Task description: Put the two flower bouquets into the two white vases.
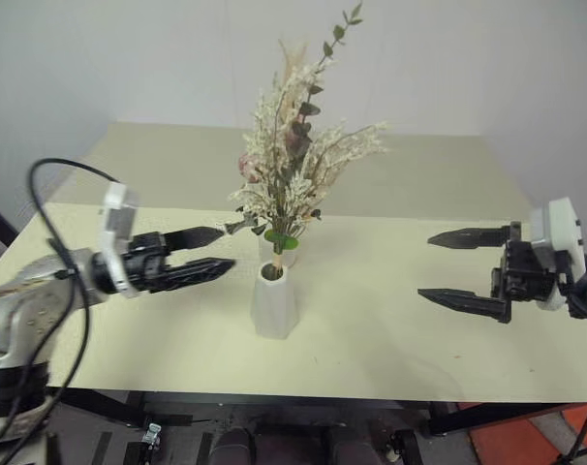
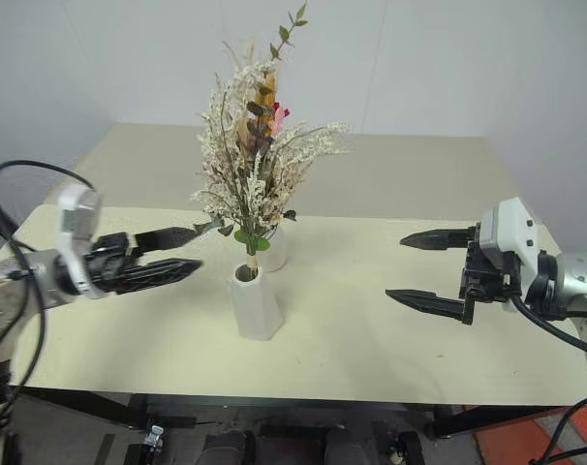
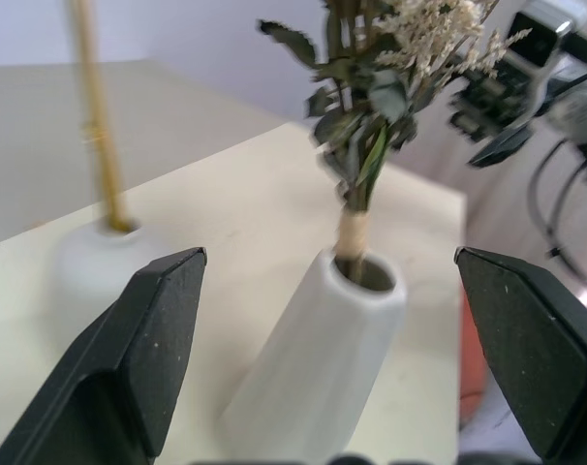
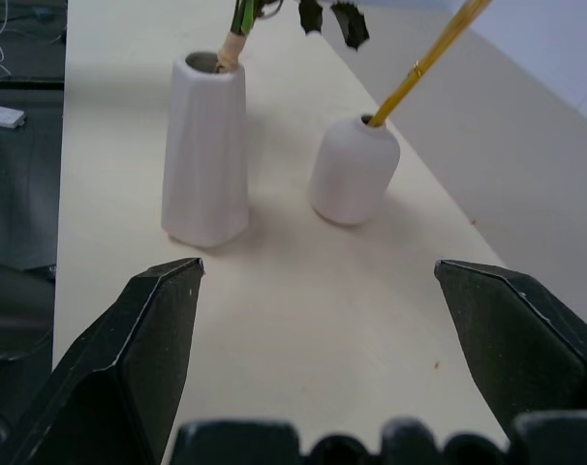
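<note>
Desk (image 1: 390, 320), flat matte cream board, carries both vases near its middle. Taking the faceted vase (image 1: 274, 302) as landmark: it tapers upward, smooth white, and its wider mouth holds the fuller bouquet (image 1: 292, 165) upright, feathery cream sprigs over grey-green leaves. Just behind it sits the small domed vase (image 4: 354, 170), its tiny opening keeping the thin golden bundle (image 4: 427, 60) leaning. Left pincer (image 1: 208, 252), beside the landmark, and right pincer (image 1: 458, 267), well apart, both gape empty; the task looks done.
</note>
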